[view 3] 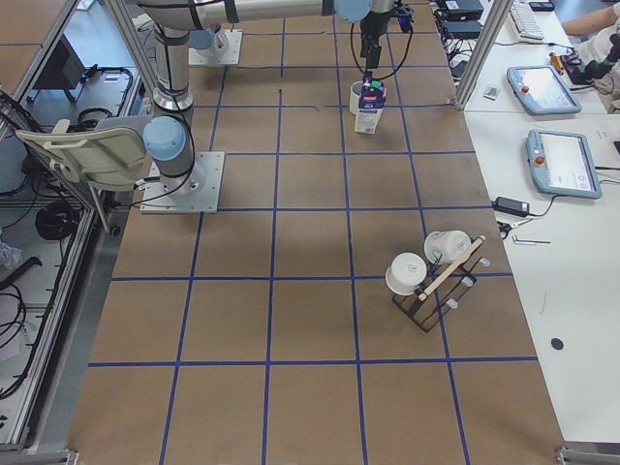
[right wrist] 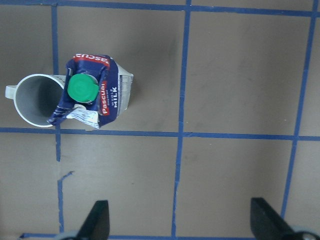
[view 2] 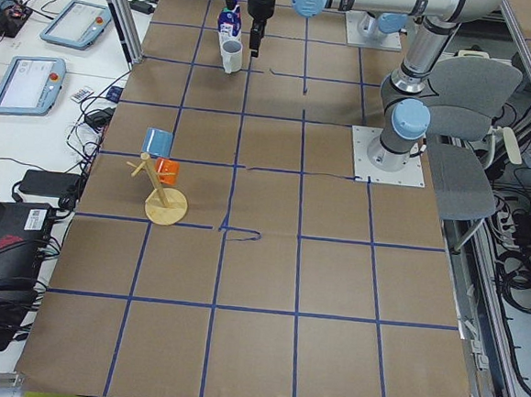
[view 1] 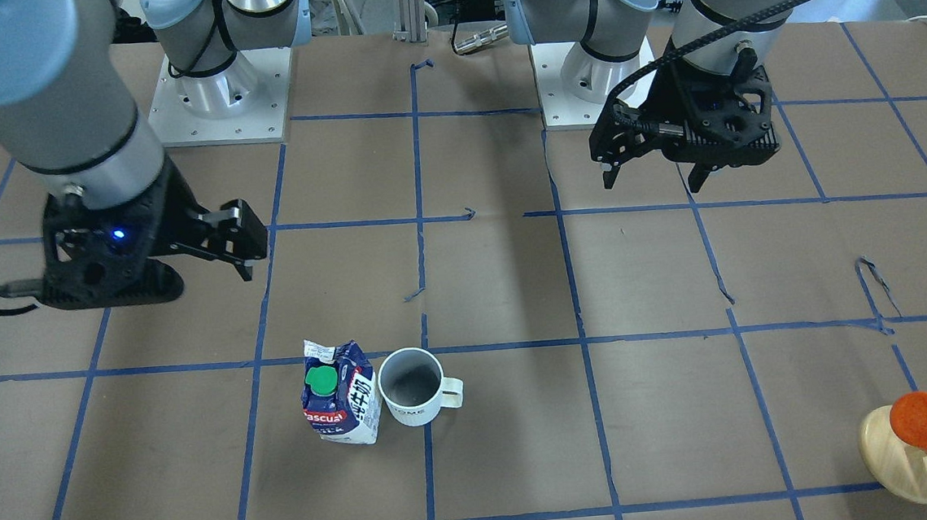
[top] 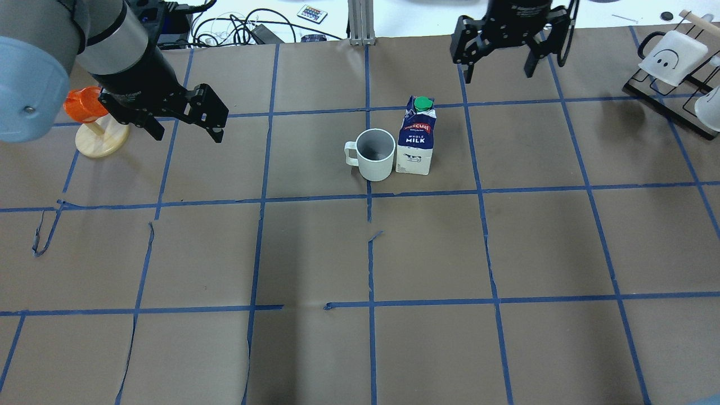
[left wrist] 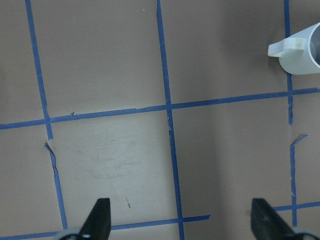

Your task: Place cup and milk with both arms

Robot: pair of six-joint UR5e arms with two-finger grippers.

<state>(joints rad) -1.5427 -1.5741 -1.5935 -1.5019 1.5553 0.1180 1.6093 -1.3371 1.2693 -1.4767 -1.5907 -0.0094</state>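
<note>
The white cup [top: 376, 154] stands upright near the table's middle, handle toward the robot's left. The blue and white milk [top: 416, 138] carton with a green cap stands upright beside it, almost touching. Both also show in the front view: cup [view 1: 413, 387], milk [view 1: 340, 393]. My left gripper [top: 185, 132] hangs open and empty well to the left of the cup; its wrist view shows the cup [left wrist: 300, 50] at the upper right. My right gripper [top: 499, 73] hangs open and empty high beyond the milk; its wrist view shows the milk [right wrist: 95, 95] and cup [right wrist: 32, 100] below.
A wooden stand with an orange cup [top: 93, 121] is at the far left, just behind my left gripper. A black rack with white mugs [top: 675, 62] is at the far right. Brown paper with blue tape lines [top: 371, 253] covers the table.
</note>
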